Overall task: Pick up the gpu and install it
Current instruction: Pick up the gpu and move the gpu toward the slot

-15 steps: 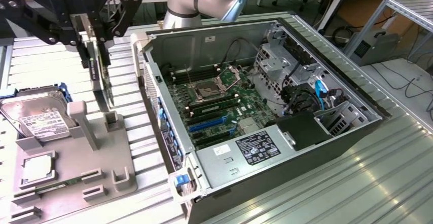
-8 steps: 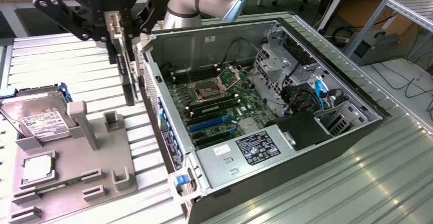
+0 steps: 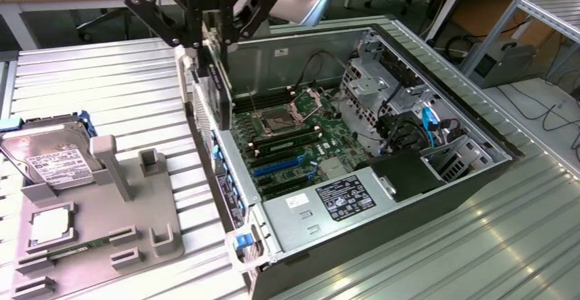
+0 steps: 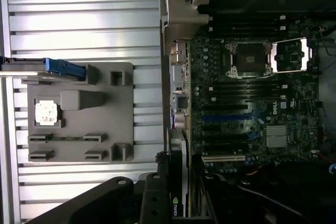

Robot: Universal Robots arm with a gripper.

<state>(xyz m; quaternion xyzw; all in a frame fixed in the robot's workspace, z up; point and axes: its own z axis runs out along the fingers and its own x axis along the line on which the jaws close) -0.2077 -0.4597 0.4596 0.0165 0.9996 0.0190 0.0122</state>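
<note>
Exterior view shows the hand (image 3: 216, 35) clamped on the upper edge of the gpu (image 3: 216, 93). The card hangs on edge straight below the hand, above the wall of the open computer case (image 3: 471, 134), and it is not yet over the motherboard (image 3: 299, 134). In the wrist view the gpu (image 4: 178, 179) runs edge-on out from under the hand, in line with that wall, and the expansion slots (image 4: 226, 117) lie off to one side of the card. The step in hand appears to be carrying the card across to a slot. Doing it well likely means holding the card upright and keeping its lower edge parallel to the slots. The bracket end should stay toward the wall, and the card should stay clear of the wall's rim.
</note>
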